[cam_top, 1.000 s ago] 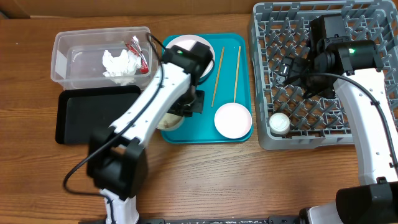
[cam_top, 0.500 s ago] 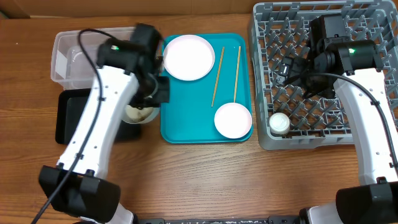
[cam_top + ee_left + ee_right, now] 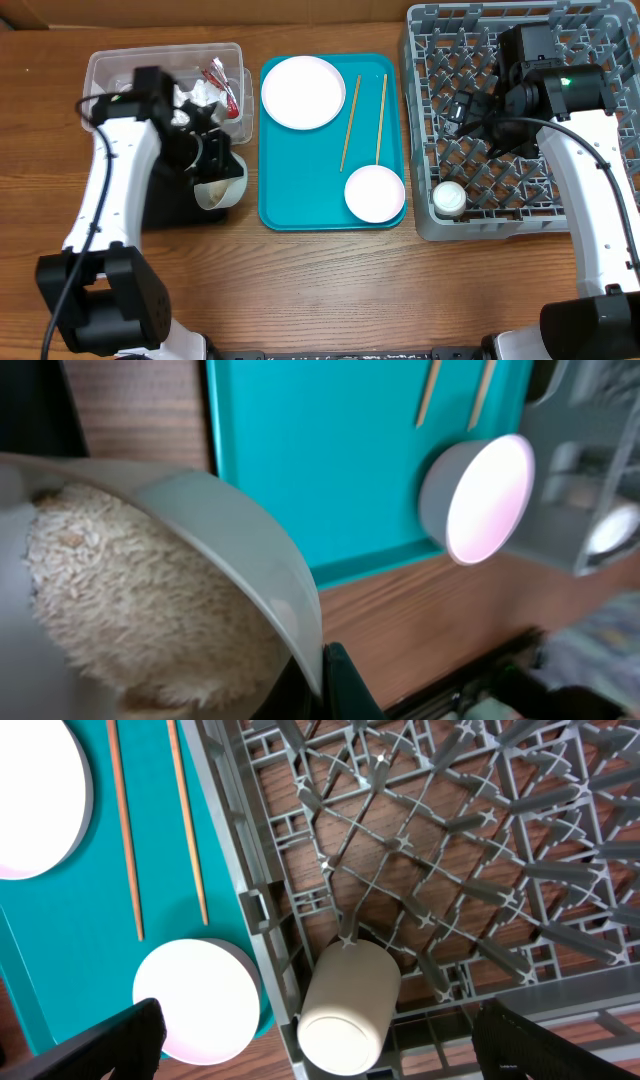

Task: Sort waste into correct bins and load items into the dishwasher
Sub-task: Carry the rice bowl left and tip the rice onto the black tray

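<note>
Where the table begins at the left, the tub [image 3: 100,75] holds the tissue [image 3: 190,96] and the wrapper [image 3: 217,77], and the black tray [image 3: 165,203] lies just in front of it. The left gripper [image 3: 208,155] is pinched tight on the rim of the rice bowl [image 3: 222,186], which hangs tilted over the right part of the black tray; the rice [image 3: 120,600] is heaped inside it. Next comes the teal tray [image 3: 300,170], carrying the plate [image 3: 302,92] at the back, two chopsticks [image 3: 350,122] lying apart beside it, and the empty bowl [image 3: 374,193] at the front right corner. Farthest right, the rack [image 3: 590,25] has the cup [image 3: 449,198] standing at its front left corner. The right gripper [image 3: 322,1012] hovers over the rack behind the cup, fingers spread wide and holding nothing.
</note>
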You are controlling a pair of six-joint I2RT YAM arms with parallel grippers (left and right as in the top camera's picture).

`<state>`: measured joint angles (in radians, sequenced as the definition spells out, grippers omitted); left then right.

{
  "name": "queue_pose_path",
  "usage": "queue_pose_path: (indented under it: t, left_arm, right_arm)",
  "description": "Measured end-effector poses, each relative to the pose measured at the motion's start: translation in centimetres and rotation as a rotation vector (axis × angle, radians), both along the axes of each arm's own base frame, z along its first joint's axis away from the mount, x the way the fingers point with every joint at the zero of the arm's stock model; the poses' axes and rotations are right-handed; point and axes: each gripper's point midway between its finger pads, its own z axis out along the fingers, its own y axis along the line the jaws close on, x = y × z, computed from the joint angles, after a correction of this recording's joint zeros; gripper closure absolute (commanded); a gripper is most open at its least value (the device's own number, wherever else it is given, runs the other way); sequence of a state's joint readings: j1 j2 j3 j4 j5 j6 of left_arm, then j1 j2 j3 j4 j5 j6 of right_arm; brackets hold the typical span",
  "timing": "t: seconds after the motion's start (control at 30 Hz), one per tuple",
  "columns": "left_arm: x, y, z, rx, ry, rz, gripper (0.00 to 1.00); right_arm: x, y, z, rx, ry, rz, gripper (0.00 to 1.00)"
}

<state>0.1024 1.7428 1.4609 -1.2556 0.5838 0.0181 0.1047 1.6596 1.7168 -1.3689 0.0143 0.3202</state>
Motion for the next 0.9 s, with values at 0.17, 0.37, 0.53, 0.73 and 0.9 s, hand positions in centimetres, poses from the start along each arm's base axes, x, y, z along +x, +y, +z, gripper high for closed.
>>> queue_pose_path:
  t: [0.17,0.37,0.53,0.73,0.9]
  left_arm:
    - [0.4,1.1,-0.8,-0.156,-0.049,0.05,0.96]
    - [0.8,1.4,-1.3,-0.244,-0.095,0.078,0.96]
    - [1.1,1.5,-1.4,-0.306,-0.137,0.089,0.96]
    - [1.4,3.0,-1.6,-0.348,-0.169,0.14,0.96]
    - [1.8,4.9,-1.2,-0.383,-0.21,0.2,0.96]
  right_arm:
    - [0.0,0.0,0.0,-0.001,0.0,0.004,0.0]
    - [-0.1,0.0,0.0,-0.003,0.003,0.006,0.0]
    - [-0.2,0.0,-0.1,-0.003,0.009,0.007,0.0]
    - [-0.3,0.0,-0.1,-0.004,0.014,0.007,0.0]
    - [-0.4,0.0,-0.1,-0.004,0.015,0.007,0.0]
